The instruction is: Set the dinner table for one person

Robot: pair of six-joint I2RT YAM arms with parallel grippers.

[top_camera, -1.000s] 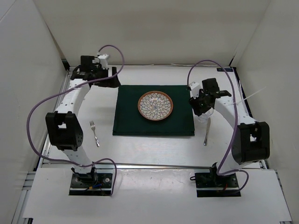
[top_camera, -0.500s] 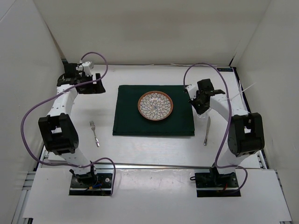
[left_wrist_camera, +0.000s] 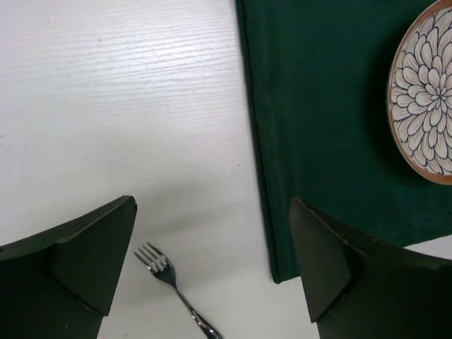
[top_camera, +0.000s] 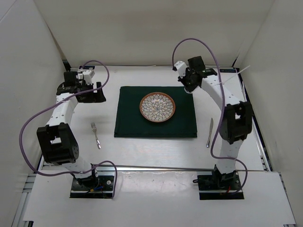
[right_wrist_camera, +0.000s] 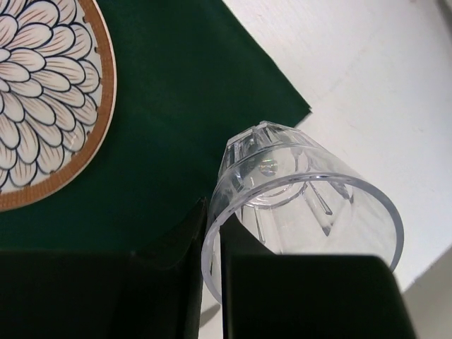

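Both arms are bolted at the near edge of the dinner table (top_camera: 151, 146), the broad white top that fills the overhead view. Just beyond the bases, a fork (top_camera: 96, 135) lies on the bare white to the left of the dark green mat (top_camera: 130, 118), and a knife (top_camera: 209, 132) lies to its right, both pointing away from the arms. A flower-patterned plate (top_camera: 157, 107) sits on the mat, nearer its far edge.

The left arm rises from its base, folds at a low elbow near the left wall and reaches away to the far-left part of the table. Its left gripper (left_wrist_camera: 212, 212) looks down with the jaws spread wide and nothing between them; the fork's tines and the mat's left edge show below.

The right arm stands taller, bends by the right side and stretches inward to the mat's far-right corner. There the right gripper (right_wrist_camera: 212, 236) is pinched tight on the rim of a clear glass (right_wrist_camera: 311, 205), one finger inside the wall and one outside. Whether the glass touches the surface cannot be told.
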